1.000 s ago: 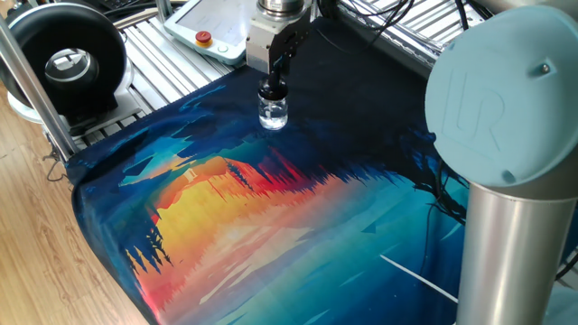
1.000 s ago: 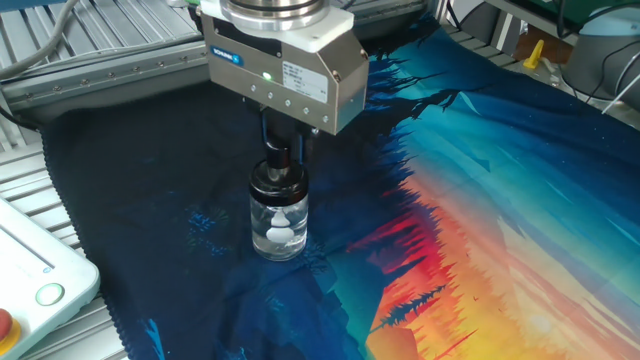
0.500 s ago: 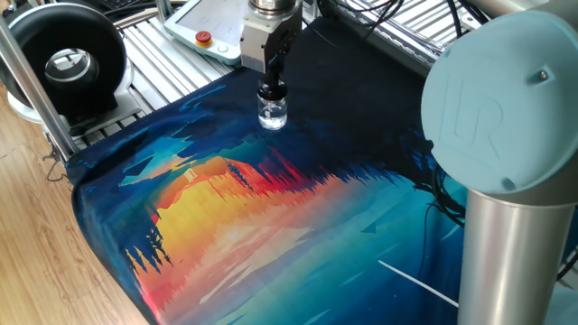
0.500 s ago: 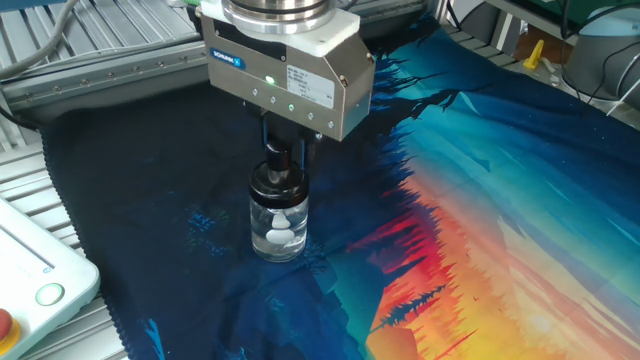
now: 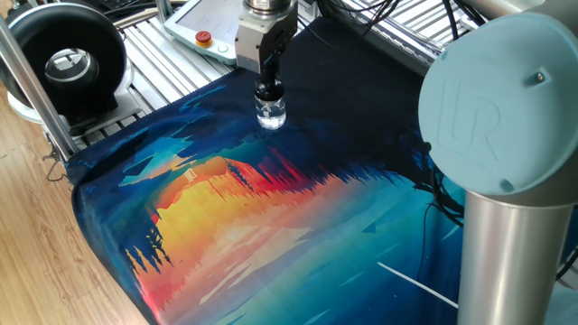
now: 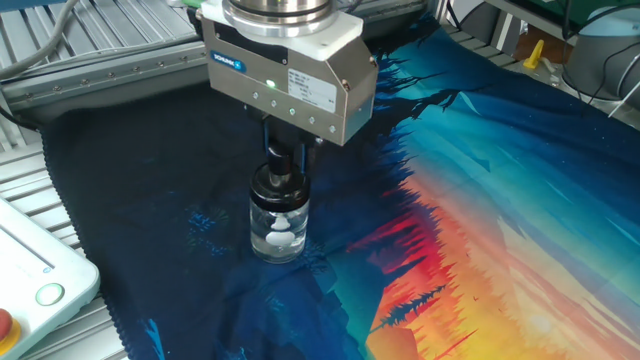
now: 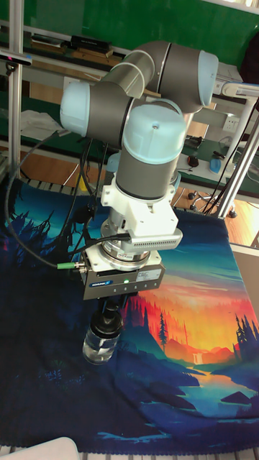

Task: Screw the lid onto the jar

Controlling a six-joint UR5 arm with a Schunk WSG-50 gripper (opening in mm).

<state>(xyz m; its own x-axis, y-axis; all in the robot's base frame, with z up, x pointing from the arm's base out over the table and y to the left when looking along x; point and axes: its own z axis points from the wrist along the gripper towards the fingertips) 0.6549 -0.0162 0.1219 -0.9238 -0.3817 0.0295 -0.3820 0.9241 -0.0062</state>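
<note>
On dark cloth | jar (image 6: 278, 228) upright, neck up | lid (image 6: 277, 183) atop, in hand (image 6: 283, 165)

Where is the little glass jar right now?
The jar stands upright on the dark blue part of the cloth, right under the gripper, which holds the black lid on its neck.

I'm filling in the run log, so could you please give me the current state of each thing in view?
jar: upright on the cloth, lid on its neck.
lid: seated on the jar, gripped from above.
end effector: shut on the lid.
cloth: spread over the table.
</note>
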